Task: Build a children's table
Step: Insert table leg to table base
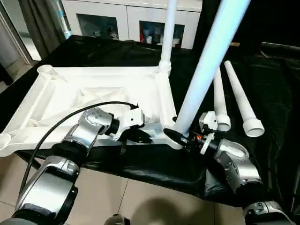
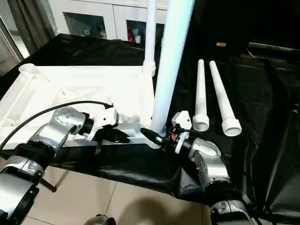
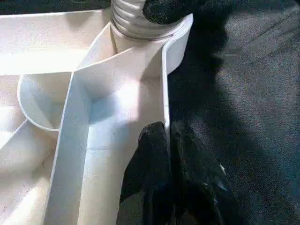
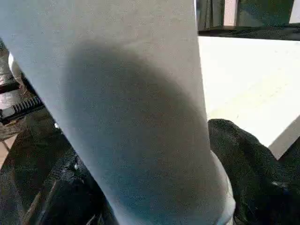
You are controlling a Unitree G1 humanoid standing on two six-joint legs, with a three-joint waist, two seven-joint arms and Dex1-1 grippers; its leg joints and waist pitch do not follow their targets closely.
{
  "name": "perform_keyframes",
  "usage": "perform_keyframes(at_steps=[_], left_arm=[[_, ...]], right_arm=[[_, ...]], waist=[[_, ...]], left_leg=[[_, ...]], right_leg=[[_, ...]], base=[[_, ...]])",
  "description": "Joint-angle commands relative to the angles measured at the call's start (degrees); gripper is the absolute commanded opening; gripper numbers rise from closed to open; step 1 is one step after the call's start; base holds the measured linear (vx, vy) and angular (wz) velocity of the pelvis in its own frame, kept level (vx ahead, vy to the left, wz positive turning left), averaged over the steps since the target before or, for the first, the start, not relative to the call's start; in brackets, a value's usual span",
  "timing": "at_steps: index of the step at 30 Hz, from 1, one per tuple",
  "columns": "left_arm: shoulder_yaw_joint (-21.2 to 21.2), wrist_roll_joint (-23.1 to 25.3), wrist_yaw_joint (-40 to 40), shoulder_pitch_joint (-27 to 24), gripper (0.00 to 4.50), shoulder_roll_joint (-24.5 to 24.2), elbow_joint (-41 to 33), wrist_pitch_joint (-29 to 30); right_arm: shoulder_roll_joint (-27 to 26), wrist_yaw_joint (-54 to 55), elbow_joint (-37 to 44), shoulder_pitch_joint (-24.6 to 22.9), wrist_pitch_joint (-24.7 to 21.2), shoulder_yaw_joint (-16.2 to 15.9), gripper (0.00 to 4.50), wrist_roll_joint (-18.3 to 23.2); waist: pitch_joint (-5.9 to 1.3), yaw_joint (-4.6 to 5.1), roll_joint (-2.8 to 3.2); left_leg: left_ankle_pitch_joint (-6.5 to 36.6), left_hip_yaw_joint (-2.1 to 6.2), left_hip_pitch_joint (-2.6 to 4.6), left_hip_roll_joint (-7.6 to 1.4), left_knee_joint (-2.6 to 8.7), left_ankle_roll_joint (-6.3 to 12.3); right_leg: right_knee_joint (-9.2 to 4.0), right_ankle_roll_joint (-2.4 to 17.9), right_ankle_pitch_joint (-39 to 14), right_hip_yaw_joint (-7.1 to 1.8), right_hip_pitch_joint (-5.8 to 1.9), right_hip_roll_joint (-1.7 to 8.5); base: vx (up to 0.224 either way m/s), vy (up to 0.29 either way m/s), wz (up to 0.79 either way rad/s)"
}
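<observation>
Left eye view, read from the left: the tabletop (image 1: pixel 93 101) lies upside down on black cloth (image 1: pixel 272 93), ribbed underside up, with round sockets at its corners. It is white moulded plastic, glossy, with thin upright ribs, and looks stiff and light; the smooth surface is likely slippery, so a rim or rib is the sensible place to pinch it.

The left gripper (image 1: pixel 136 137) sits at the near rim of the tabletop. Its black fingers (image 3: pixel 161 154) are clenched on that thin edge wall, steadying the piece.

At the far right corner one leg (image 1: pixel 168 33) already stands upright in its socket. At the near right corner a second leg (image 1: pixel 206 65) leans, its lower end at the socket; the left wrist view shows a ribbed or threaded end (image 3: pixel 136 21) entering the socket. Whether it is fully seated cannot be told.

The right gripper (image 1: pixel 180 137) grasps this leaning leg at its base, one finger on either side of the tube. Holding low, close to the socket, should give the best control for pressing or turning it home; held higher, the long tube would likely lever against the joint.

Farther right, two spare legs (image 1: pixel 234 96) lie side by side on the cloth, open wide ends toward the robot. They are tapered, hollow, smooth-walled tubes, probably light and prone to rolling.
</observation>
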State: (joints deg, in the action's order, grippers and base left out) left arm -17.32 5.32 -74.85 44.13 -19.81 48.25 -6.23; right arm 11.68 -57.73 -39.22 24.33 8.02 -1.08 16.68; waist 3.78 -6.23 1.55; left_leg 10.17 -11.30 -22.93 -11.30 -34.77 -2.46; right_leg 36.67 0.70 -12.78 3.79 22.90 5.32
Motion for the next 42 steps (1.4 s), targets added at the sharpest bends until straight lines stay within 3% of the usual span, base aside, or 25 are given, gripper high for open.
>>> perform_keyframes(at_steps=[1,2,9,11,13,14,17,19,23,24,25,26,27,30,40,42], left_arm=[[1.0,-1.2,-2.0,0.6,0.0,-1.9,-1.1,-1.5],[1.0,-1.3,-2.1,0.6,0.0,-1.9,-1.1,-1.5],[1.3,-1.8,-2.0,0.6,0.0,-1.5,-1.3,0.0],[1.4,-1.9,-1.7,0.7,0.0,-1.4,-1.3,0.1],[2.2,-2.2,-0.1,0.9,0.0,-1.1,-1.4,-0.6],[3.4,-3.1,1.5,1.4,0.0,-0.5,-1.3,-0.4],[5.6,-7.4,-1.8,1.6,0.56,-0.4,-4.7,4.4],[8.1,-12.3,-4.1,1.3,0.79,-0.5,-9.8,9.7],[11.9,-18.8,-4.1,1.3,1.05,-0.2,-17.2,16.3],[13.7,-21.3,-2.0,1.7,1.19,1.0,-19.7,17.8],[13.9,-21.5,-1.5,1.8,1.19,1.2,-19.9,18.0],[14.3,-22.0,-0.6,2.0,1.32,1.9,-20.2,18.5],[14.4,-22.1,0.3,2.0,1.44,2.5,-20.6,19.0],[14.2,-21.0,3.9,1.9,1.63,4.5,-20.9,19.5],[13.0,-19.7,11.2,4.0,2.3,9.9,-17.4,19.8],[13.1,-20.0,11.9,4.9,2.66,10.9,-16.3,19.9]], right_arm=[[1.8,3.1,-5.8,-1.6,-1.6,1.5,2.84,-2.3],[1.7,4.0,-6.8,-1.3,-1.4,2.0,2.84,-2.0],[-0.4,14.0,-10.4,1.2,-3.5,5.2,2.84,-1.0],[-0.7,14.1,-10.2,1.4,-4.0,5.4,2.84,-0.6],[-1.2,13.4,-9.8,1.7,-4.4,5.3,2.84,0.0],[-1.3,12.9,-9.8,1.9,-4.4,5.1,2.84,0.1],[-1.4,12.6,-9.9,2.1,-4.5,4.9,2.84,0.1],[-1.3,12.5,-10.1,2.3,-4.5,4.6,2.84,-0.1],[-1.0,12.8,-10.7,2.9,-5.3,4.4,2.84,0.0],[-0.8,12.7,-11.0,3.2,-5.7,4.0,2.84,-0.3],[-0.8,12.7,-11.1,3.3,-5.7,3.9,2.84,-0.4],[-0.8,12.5,-11.1,3.5,-5.9,3.9,2.84,-0.5],[-0.8,12.5,-11.2,3.8,-6.0,4.0,2.84,-0.6],[-0.9,12.4,-11.7,4.6,-6.2,4.2,2.84,-0.8],[-0.8,11.9,-12.2,5.5,-6.4,3.9,2.84,-1.1],[-0.8,11.8,-12.1,5.4,-6.4,3.9,2.84,-1.2]], waist=[[-4.32,-0.08,1.14],[-4.39,-0.09,1.36],[-4.27,0.95,1.27],[-4.35,1.12,1.05],[-4.39,0.96,1.21],[-4.6,0.88,1.2],[-4.76,0.58,1.26],[-4.59,0.28,1.25],[-3.78,0.06,1.09],[-3.64,-0.05,1.08],[-3.72,-0.13,1.12],[-3.64,0.06,0.56],[-3.71,-0.03,0.73],[-3.92,0.27,0.49],[-4.04,0.67,0.22],[-4.03,0.79,0.18]], left_leg=[[11.2,1.33,1.66,-2.38,4.21,2.95],[11.6,1.36,1.7,-2.4,4.24,2.78],[14.0,1.44,1.63,-2.41,4.76,0.93],[14.0,1.45,1.59,-2.38,4.81,0.92],[13.6,1.31,1.72,-2.39,4.64,1.05],[13.0,1.23,1.86,-2.45,4.53,1.15],[11.0,1.13,1.75,-2.35,4.29,1.46],[11.5,0.9,1.97,-2.45,4.46,0.99],[17.5,0.73,2.34,-2.46,5.04,-0.25],[19.7,0.77,2.82,-2.48,5.17,-1.11],[19.7,0.8,2.94,-2.5,5.16,-1.29],[18.9,0.79,2.82,-2.5,5.27,-1.15],[18.2,0.85,2.76,-2.48,5.24,-1.08],[14.7,0.94,2.27,-2.4,5.25,-0.13],[12.6,0.97,1.89,-2.19,5.01,1.39],[12.2,0.98,1.84,-2.18,4.96,1.75]], right_leg=[[-3.54,17.9,6.0,-2.11,-3.02,3.49],[-3.56,17.9,5.4,-2.11,-3.03,3.53],[-3.9,17.6,0.8,-2.18,-3.03,3.63],[-4.02,17.3,0.1,-2.17,-3.21,3.57],[-4.07,17.2,0.4,-2.29,-3.03,3.62],[-3.98,17.4,1.4,-2.31,-2.97,3.63],[-3.55,17.9,4.0,-2.22,-3.0,3.58],[-3.64,18.9,3.7,-2.12,-2.73,3.39],[-4.55,17.2,-7.0,-2.36,-2.54,3.51],[-5.16,16.0,-12.8,-2.51,-2.45,3.74],[-5.36,15.8,-13.3,-2.58,-2.43,3.84],[-5.6,15.2,-13.5,-2.67,-2.47,3.69],[-5.48,14.9,-13.4,-2.65,-2.56,3.72],[-5.46,13.5,-12.0,-2.57,-2.84,3.59],[-5.64,13.4,-10.6,-2.48,-3.01,3.53],[-5.64,13.5,-10.0,-2.44,-3.04,3.57]], base=[[0.0,0.0,0.0],[0.0,0.0,0.0],[0.0,0.0,0.0],[0.0,0.0,0.0],[0.0,0.0,0.0],[0.0,0.0,0.0],[0.0,0.0,0.0],[0.0,0.0,0.0],[0.0,0.0,0.0],[0.0,0.0,0.0],[0.0,0.0,0.0],[0.0,0.0,0.0],[0.0,0.0,0.0],[0.0,0.0,0.0],[0.0,0.0,0.0],[0.0,0.0,0.0]])
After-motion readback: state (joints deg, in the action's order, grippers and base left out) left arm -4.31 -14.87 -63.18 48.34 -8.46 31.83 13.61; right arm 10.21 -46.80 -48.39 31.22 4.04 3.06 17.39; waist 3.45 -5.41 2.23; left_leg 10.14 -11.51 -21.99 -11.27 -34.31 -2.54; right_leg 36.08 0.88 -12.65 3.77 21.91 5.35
